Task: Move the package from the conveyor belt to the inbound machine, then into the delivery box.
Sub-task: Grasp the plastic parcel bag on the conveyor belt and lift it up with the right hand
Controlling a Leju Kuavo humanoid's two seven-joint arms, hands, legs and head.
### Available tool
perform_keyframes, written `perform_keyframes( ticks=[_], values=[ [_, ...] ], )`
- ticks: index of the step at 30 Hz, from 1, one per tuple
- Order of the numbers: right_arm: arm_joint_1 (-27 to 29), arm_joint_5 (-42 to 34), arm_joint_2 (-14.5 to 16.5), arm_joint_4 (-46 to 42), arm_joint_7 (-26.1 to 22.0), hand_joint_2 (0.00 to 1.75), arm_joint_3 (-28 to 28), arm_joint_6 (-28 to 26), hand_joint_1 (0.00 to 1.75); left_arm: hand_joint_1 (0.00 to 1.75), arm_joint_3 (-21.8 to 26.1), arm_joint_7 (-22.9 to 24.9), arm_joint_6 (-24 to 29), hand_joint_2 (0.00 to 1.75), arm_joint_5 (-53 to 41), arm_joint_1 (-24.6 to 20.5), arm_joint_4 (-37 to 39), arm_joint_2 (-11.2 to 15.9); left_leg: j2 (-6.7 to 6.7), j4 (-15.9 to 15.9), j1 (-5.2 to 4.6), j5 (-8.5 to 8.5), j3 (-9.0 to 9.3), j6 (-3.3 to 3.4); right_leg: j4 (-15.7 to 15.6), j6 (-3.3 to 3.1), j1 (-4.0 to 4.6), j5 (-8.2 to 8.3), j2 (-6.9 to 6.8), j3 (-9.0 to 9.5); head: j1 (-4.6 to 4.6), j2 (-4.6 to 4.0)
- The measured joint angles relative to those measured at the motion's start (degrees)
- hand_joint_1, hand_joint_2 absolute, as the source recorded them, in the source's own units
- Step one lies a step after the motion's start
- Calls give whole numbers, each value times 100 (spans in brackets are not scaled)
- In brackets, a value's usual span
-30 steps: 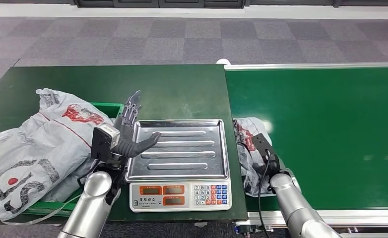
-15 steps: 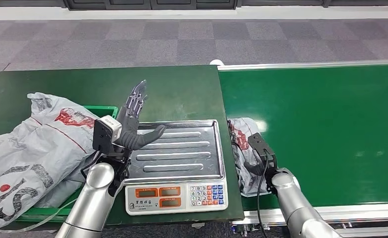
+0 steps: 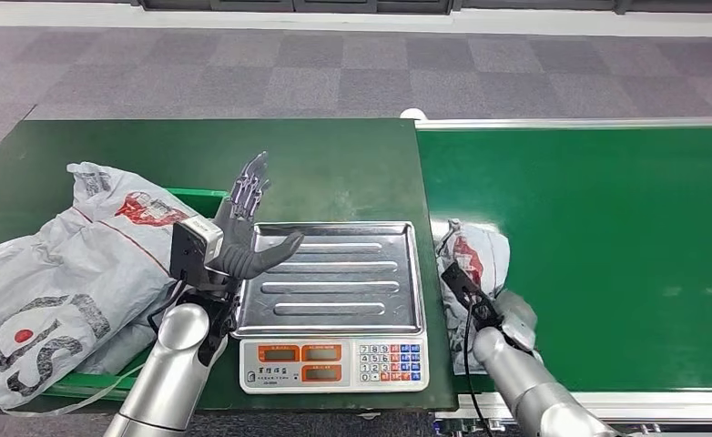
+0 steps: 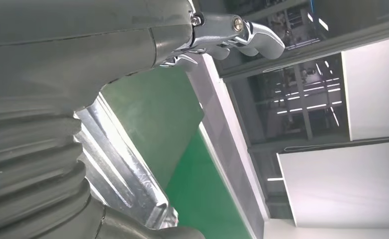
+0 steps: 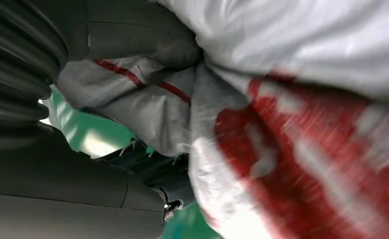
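Right hand (image 3: 480, 305): closed around the package (image 3: 478, 264), a grey plastic mailer with red print. The right wrist view confirms it, with the thumb and dark fingers (image 5: 147, 167) pressed into bunched grey film. The package sits at the near end of the conveyor belt (image 3: 607, 237), just beside the scale's right edge; whether it is lifted clear of the belt cannot be told.

Left hand (image 3: 243, 232): fingers spread and straight, pointing away from the robot, holding nothing. It stands at the scale's left edge, thumb reaching over the rim of the steel weighing tray (image 3: 343, 278).

The scale (image 3: 334, 362), with its orange displays and keypad, stands on the dark green table (image 3: 316, 164), between the two hands. The tray's raised right rim lies between the package and the tray surface.

Left of the scale, a green crate (image 3: 198, 196) holds large grey printed bags (image 3: 70, 264), which spill over its sides.
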Motion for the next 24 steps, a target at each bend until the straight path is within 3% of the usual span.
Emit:
perform_keyframes(
  ticks=[8,12,15,19,24],
  values=[
    [97,234,-64,76,142,175,512,-453,175,0,0,-5,54,175,13,88,0,21,-51,1,-10,-7,-4,22,-5,26,-28,-22,-48,18,0,0],
    [155,350,-114,81,110,175,576,-1098,175,0,0,-31,98,175,14,137,-23,35,-61,3,-24,-2,-17,39,-5,40,-43,-13,-61,17,1,0],
    [170,365,-176,63,-222,175,582,-1635,175,0,0,-40,130,175,13,203,-80,54,-60,4,-38,7,-45,53,-4,57,-56,-1,-61,-4,1,0],
    [289,409,-275,-471,-1070,175,488,-2171,175,0,3,-85,203,175,-52,344,-172,93,-52,6,-52,26,-105,66,1,73,-68,29,-50,-62,1,0],
    [385,431,-378,-2280,-1819,175,344,-1870,175,0,33,-251,279,175,-203,525,-243,127,-21,8,-64,43,-155,62,12,72,-72,52,-16,-135,1,0]
  ],
)
